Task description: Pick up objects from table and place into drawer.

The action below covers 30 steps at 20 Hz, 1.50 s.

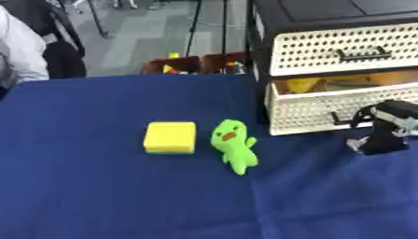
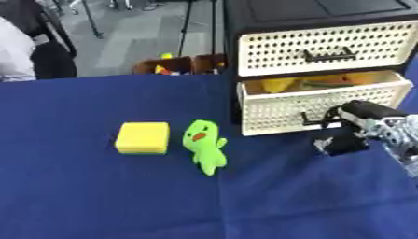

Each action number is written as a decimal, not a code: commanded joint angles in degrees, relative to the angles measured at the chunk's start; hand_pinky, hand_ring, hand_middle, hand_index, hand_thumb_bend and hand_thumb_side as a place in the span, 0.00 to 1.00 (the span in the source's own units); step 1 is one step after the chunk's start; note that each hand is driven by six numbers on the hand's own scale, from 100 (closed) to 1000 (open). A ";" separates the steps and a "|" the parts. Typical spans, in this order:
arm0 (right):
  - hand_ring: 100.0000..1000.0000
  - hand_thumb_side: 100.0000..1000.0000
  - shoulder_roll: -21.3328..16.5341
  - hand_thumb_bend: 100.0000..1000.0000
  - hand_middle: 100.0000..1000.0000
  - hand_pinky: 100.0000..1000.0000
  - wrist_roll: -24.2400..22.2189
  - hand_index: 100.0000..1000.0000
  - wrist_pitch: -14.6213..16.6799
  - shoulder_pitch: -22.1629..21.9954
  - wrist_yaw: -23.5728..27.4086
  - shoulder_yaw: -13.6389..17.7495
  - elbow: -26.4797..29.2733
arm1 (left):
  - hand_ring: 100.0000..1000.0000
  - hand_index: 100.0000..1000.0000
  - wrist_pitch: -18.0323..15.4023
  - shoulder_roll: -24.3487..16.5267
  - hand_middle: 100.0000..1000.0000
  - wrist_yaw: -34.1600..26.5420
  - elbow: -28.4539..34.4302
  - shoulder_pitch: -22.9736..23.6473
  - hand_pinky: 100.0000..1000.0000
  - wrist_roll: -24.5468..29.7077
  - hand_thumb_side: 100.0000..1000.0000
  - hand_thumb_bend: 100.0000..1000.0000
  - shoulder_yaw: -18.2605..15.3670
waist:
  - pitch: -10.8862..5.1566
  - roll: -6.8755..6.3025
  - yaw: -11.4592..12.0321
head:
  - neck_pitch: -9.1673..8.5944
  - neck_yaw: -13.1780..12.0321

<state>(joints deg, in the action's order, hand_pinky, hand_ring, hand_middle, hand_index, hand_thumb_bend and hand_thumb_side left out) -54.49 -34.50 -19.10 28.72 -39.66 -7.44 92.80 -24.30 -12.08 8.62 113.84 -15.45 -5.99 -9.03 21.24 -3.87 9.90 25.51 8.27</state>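
On the tabletop (image 1: 98, 196), the sponge (image 1: 170, 137) and plush toy (image 1: 233, 145) lie left of the right hand's fingers (image 2: 336, 144); the open drawer (image 2: 323, 105) sits behind them.

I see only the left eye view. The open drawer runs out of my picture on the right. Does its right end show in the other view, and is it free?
Observer: It shows, but it isn't free. In the right eye view the drawer ends just inside the picture's right edge, and the right hand and arm stand in front of its lower corner.
Operator: My view also cuts the right arm off. From where does it come?
Observer: From the lower right. The silver arm rises from the right edge to the right hand, which is in front of the drawer, its fingers at the handle.
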 commanded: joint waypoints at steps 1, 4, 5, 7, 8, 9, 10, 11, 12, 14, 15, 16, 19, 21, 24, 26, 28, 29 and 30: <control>0.08 0.51 -2.61 0.12 0.10 0.00 -0.22 0.74 -0.73 -0.91 0.67 0.83 2.67 | 0.69 0.86 0.11 -0.68 0.70 -0.16 0.76 -0.60 0.47 0.10 0.93 0.05 -0.33 | -1.20 0.02 -0.10 | -0.72 -0.16; 0.08 0.51 -3.04 0.11 0.10 0.00 -0.44 0.74 -1.09 -2.40 0.82 1.21 4.36 | 0.69 0.86 0.15 -0.63 0.70 -0.19 0.76 -0.53 0.47 0.10 0.93 0.05 -0.38 | -1.28 0.02 -0.19 | -0.73 -0.18; 0.08 0.51 -3.15 0.11 0.10 0.00 -0.50 0.73 -1.19 -2.98 0.87 1.35 4.97 | 0.69 0.86 0.14 -0.64 0.70 -0.19 0.76 -0.54 0.47 0.10 0.93 0.05 -0.38 | -1.32 0.01 -0.23 | -0.75 -0.20; 0.08 0.51 -3.33 0.11 0.10 0.00 -0.66 0.73 -1.35 -4.09 1.01 1.54 6.24 | 0.69 0.86 0.11 -0.71 0.70 -0.19 0.76 -0.61 0.47 0.05 0.92 0.06 -0.43 | -1.37 -0.04 -0.30 | -0.83 -0.25; 0.08 0.51 -3.44 0.10 0.10 0.00 -0.79 0.73 -1.44 -4.66 1.08 1.63 6.95 | 0.69 0.86 0.09 -0.74 0.70 -0.19 0.76 -0.66 0.47 0.01 0.92 0.06 -0.45 | -1.40 -0.07 -0.32 | -0.87 -0.27; 0.08 0.51 -3.54 0.10 0.10 0.00 -0.91 0.73 -1.53 -5.31 1.15 1.75 7.76 | 0.69 0.86 0.06 -0.77 0.70 -0.19 0.76 -0.71 0.47 -0.02 0.92 0.06 -0.45 | -1.44 -0.09 -0.33 | -0.87 -0.30; 0.08 0.51 -3.63 0.10 0.10 0.00 -1.02 0.73 -1.63 -5.88 1.22 1.88 8.53 | 0.69 0.86 0.05 -0.80 0.70 -0.16 0.76 -0.72 0.47 -0.05 0.92 0.06 -0.47 | -1.48 -0.10 -0.32 | -0.89 -0.33; 0.08 0.51 -3.74 0.10 0.10 0.00 -1.13 0.72 -1.73 -6.53 1.34 2.03 9.37 | 0.69 0.86 0.06 -0.82 0.70 -0.14 0.76 -0.71 0.47 -0.08 0.92 0.06 -0.49 | -1.53 -0.12 -0.28 | -0.89 -0.36; 0.08 0.51 -3.86 0.10 0.10 0.00 -1.22 0.72 -1.86 -7.19 1.48 2.21 10.23 | 0.69 0.86 0.07 -0.83 0.70 -0.13 0.76 -0.68 0.47 -0.10 0.92 0.06 -0.50 | -1.57 -0.12 -0.25 | -0.89 -0.38; 0.08 0.52 -4.14 0.10 0.10 0.00 -1.25 0.72 -2.12 -8.58 1.64 2.58 12.04 | 0.69 0.86 0.07 -0.86 0.70 -0.10 0.76 -0.61 0.47 -0.15 0.92 0.06 -0.53 | -1.61 -0.15 -0.24 | -0.91 -0.48; 0.08 0.52 -4.25 0.09 0.10 0.00 -1.25 0.72 -2.25 -9.25 1.64 2.72 12.92 | 0.69 0.86 0.08 -0.86 0.70 -0.09 0.76 -0.58 0.47 -0.16 0.92 0.05 -0.53 | -1.60 -0.16 -0.27 | -0.95 -0.52; 0.08 0.52 -4.33 0.09 0.10 0.00 -1.24 0.72 -2.40 -9.85 1.62 2.82 13.72 | 0.69 0.86 0.09 -0.85 0.70 -0.09 0.76 -0.59 0.47 -0.15 0.92 0.05 -0.53 | -1.57 -0.16 -0.31 | -0.99 -0.54; 0.08 0.52 -4.33 0.09 0.10 0.00 -1.04 0.72 -2.81 -11.54 1.40 3.19 16.09 | 0.69 0.86 0.08 -0.85 0.70 -0.09 0.76 -0.71 0.47 -0.13 0.92 0.05 -0.51 | -1.47 -0.14 -0.43 | -1.12 -0.64; 0.08 0.52 -4.33 0.09 0.10 0.00 -0.87 0.72 -3.07 -12.89 1.12 3.51 17.69 | 0.69 0.86 0.08 -0.85 0.70 -0.07 0.76 -0.71 0.47 -0.12 0.92 0.05 -0.53 | -1.41 -0.13 -0.47 | -1.21 -0.70; 0.08 0.53 -3.94 0.09 0.10 0.00 -0.53 0.72 -3.70 -14.93 0.58 4.27 19.81 | 0.69 0.86 0.10 -0.84 0.70 -0.02 0.76 -0.70 0.47 -0.22 0.92 0.05 -0.64 | -1.32 -0.11 -0.67 | -1.31 -0.78; 0.08 0.53 -3.53 0.09 0.10 0.00 -0.37 0.72 -4.23 -15.96 0.34 4.75 20.70 | 0.69 0.86 0.12 -0.81 0.70 0.02 0.76 -0.72 0.47 -0.25 0.92 0.05 -0.66 | -1.29 -0.12 -0.90 | -1.39 -0.87; 0.08 0.52 -3.14 0.08 0.10 0.00 -0.26 0.72 -4.81 -16.81 0.13 5.16 21.02 | 0.70 0.86 0.16 -0.76 0.70 0.04 0.76 -0.72 0.47 -0.25 0.93 0.05 -0.68 | -1.27 -0.10 -1.15 | -1.50 -0.92; 0.08 0.52 -2.97 0.08 0.10 0.00 -0.19 0.72 -5.09 -17.13 0.05 5.35 21.05 | 0.70 0.86 0.18 -0.72 0.70 0.05 0.76 -0.70 0.47 -0.24 0.93 0.05 -0.68 | -1.25 -0.09 -1.25 | -1.53 -0.92; 0.08 0.52 -2.82 0.08 0.10 0.00 -0.07 0.72 -5.36 -17.40 -0.02 5.55 21.04 | 0.70 0.86 0.21 -0.68 0.70 0.06 0.76 -0.67 0.47 -0.23 0.93 0.05 -0.69 | -1.23 -0.09 -1.34 | -1.55 -0.93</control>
<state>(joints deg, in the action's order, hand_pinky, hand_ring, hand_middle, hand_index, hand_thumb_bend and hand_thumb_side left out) -56.39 -34.72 -24.03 11.10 -39.29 -2.94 112.54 -24.16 -12.08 8.60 113.84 -15.63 -6.13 -9.09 20.90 -4.15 8.56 24.63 7.58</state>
